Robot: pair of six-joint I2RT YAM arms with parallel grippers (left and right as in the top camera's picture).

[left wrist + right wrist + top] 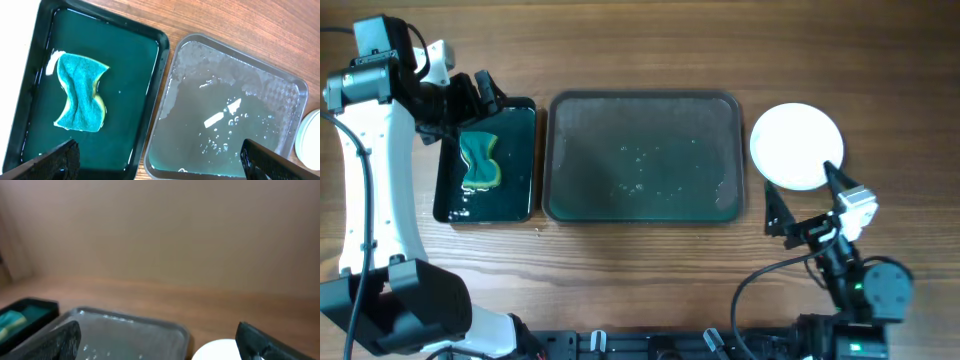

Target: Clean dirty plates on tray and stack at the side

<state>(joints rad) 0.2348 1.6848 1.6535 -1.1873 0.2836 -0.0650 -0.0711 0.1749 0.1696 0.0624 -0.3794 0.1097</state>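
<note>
One pile of plates (796, 146), white on top, just ahead of wide-spread, empty right gripper (802, 197), beside tray (644, 96); left gripper (472, 100), equally wide, well apart above sponge (480, 160).

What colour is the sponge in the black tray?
The sponge is teal with a yellow edge, clearest in left wrist view.

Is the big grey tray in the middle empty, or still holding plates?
Empty of plates: the tray is bare, just wet. A white plate sits on the table beside it.
</note>
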